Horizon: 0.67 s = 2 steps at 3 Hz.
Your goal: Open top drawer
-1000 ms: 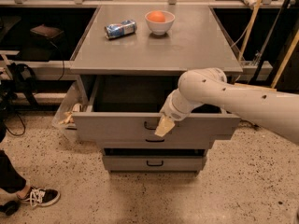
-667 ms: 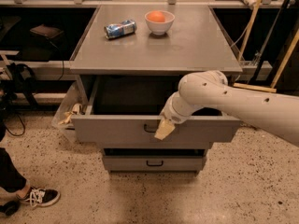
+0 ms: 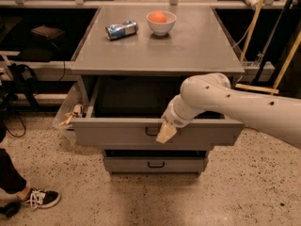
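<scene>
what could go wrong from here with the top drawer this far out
1. The top drawer stands well out from under the tabletop; a further pull might hit its stop and jerk everything.
2. The tool sits at the drawer front, just right of the small black handle; it could slip off.
3. The can lies on its side on the tabletop and might roll if things shake.

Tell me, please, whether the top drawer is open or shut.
Open: the top drawer is pulled out, its inside showing; the gripper is at its handle.
</scene>
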Each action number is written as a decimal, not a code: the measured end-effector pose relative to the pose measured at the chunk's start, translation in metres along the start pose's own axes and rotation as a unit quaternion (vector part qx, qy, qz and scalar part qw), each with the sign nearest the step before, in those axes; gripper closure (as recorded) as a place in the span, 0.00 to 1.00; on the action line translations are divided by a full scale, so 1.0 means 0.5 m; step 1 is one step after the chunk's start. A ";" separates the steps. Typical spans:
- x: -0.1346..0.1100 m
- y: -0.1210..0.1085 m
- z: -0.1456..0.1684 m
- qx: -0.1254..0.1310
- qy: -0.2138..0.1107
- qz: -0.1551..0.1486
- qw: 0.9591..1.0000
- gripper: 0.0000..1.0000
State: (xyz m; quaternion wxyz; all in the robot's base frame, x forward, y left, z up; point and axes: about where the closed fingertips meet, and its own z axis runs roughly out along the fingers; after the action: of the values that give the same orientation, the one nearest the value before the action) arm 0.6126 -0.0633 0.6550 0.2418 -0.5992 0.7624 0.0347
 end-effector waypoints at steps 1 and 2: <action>-0.003 -0.001 -0.004 0.000 -0.001 -0.001 1.000 1.00; 0.002 0.019 -0.008 0.001 -0.002 -0.003 1.000 1.00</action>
State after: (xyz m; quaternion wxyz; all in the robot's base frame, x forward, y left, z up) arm 0.6022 -0.0628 0.6556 0.2445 -0.6015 0.7598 0.0343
